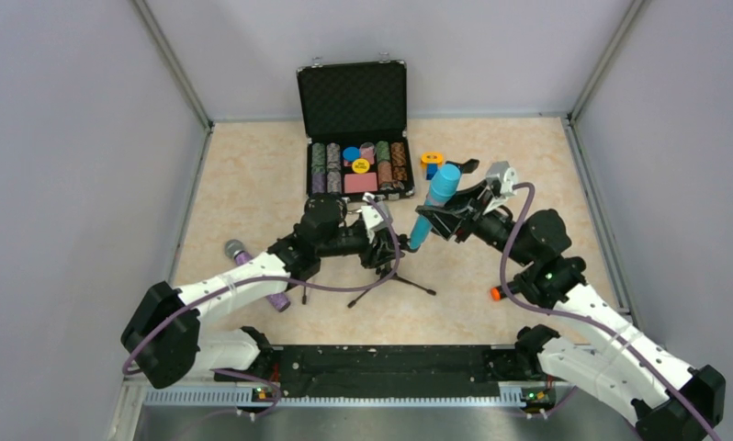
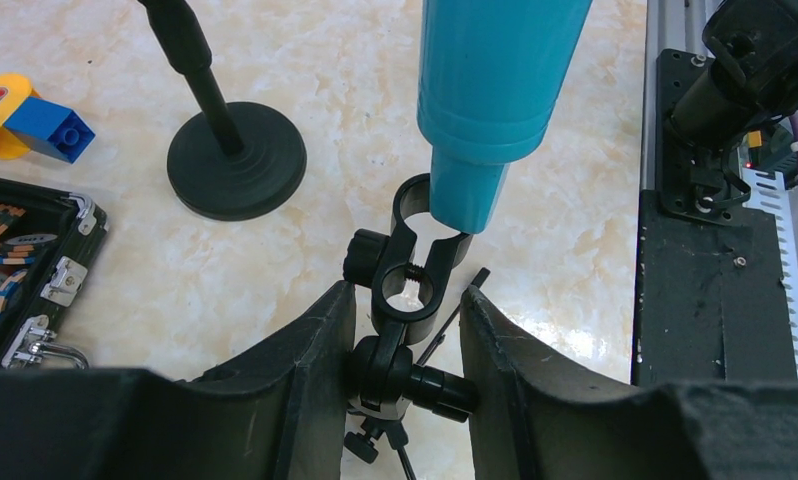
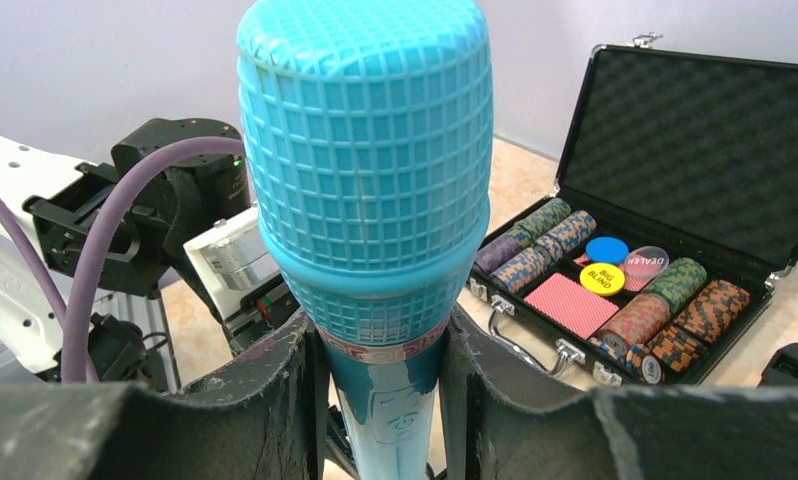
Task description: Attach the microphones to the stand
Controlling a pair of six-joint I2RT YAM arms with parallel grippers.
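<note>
Centre of the top view is jammed: left gripper (image 2: 407, 322) and right gripper (image 3: 380, 352) meet over the tripod stand (image 1: 392, 281), its legs splayed on the table (image 1: 243, 184) below, cyan microphone (image 1: 434, 204) slanting between them. Open chip case (image 1: 354, 101) and toy blocks (image 1: 431, 163) block the upper middle; purple microphone (image 1: 238, 252) lies lower left, partly under the left arm. Free lanes: bare table at upper left beside the case, and at upper right past the blocks.
</note>
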